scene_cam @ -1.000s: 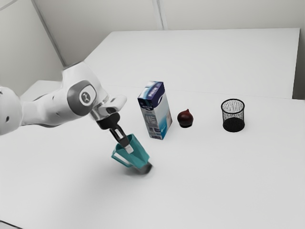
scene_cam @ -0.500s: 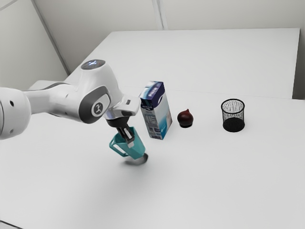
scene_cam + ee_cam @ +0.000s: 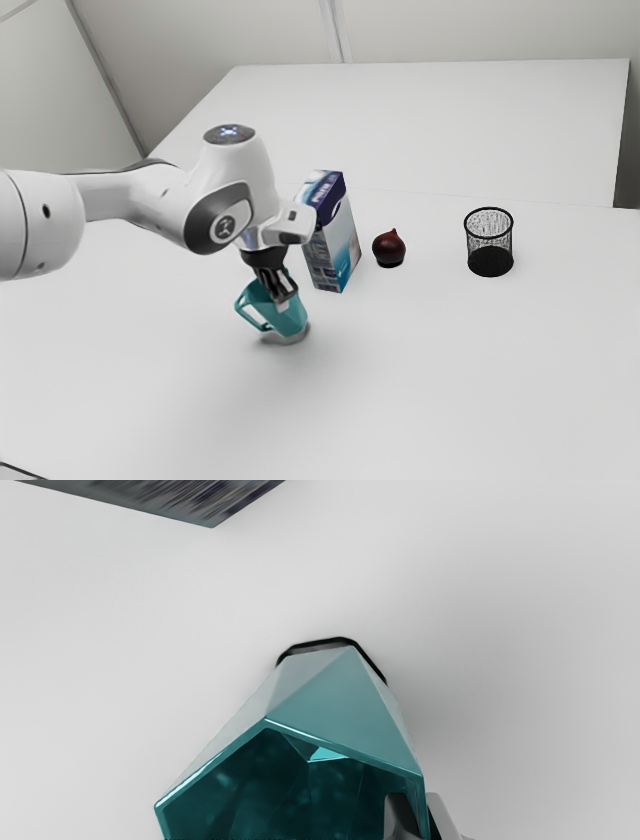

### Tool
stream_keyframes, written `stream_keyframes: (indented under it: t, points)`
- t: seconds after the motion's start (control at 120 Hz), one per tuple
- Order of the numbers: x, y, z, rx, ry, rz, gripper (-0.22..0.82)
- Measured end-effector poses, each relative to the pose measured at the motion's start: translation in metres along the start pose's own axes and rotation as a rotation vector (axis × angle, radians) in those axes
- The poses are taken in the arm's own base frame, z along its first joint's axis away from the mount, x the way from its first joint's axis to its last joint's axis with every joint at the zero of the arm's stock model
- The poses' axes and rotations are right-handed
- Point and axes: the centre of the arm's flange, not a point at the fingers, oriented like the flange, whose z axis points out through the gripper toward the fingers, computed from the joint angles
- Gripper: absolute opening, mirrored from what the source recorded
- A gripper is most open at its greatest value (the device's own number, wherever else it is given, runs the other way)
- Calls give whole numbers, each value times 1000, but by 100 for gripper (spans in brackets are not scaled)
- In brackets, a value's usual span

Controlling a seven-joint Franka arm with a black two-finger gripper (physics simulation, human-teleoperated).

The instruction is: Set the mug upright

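The white arm [image 3: 235,180] comes in over the worktop [image 3: 450,380] from the exterior view's left, its hand bent downward. Below the hand, the black tool [image 3: 285,300] points down into the mouth of the teal mug [image 3: 285,318], clasping the mug by its wall: in the wrist view one finger [image 3: 395,820] is inside the mouth and the other finger [image 3: 444,817] is outside, with the wall pinched between them.

The mug has its mouth up and its dark base down, leaning slightly, with the top toward the exterior view's left. Its handle [image 3: 250,319] is on that same side. I cannot tell whether the base rests flat on the worktop. Of the things here, the mug lies farthest from the worktop's far edge, the thin line that runs behind the rest.

Next comes a blue and white carton [image 3: 336,245], upright, nearer that far edge than the mug and partly behind the hand. Just beside it sits a small dark red, onion-shaped thing [image 3: 389,247], its point up. Last, toward the exterior view's right, a round black mesh holder [image 3: 490,240] stands upright near the far edge, well apart from the mug.
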Motion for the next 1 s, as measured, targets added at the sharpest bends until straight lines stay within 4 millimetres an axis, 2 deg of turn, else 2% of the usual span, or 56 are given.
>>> stream_keyframes:
  t: [0.392, 0.7, 0.817, 0.867, 0.9, 0.958, 1.0]
  points:
    - [3, 2, 15, -4, -26, -64, -18]
    - [2, -2, 9, 20, -9, -97, 7]
    - [0, -4, -12, 58, 20, -111, 15]
    - [2, 4, -24, 76, 36, -101, 18]
    - [5, 12, -32, 86, 46, -87, 25]
    - [10, 23, -50, 105, 66, -70, 33]
    - [20, 25, -71, 108, 88, -66, 38]
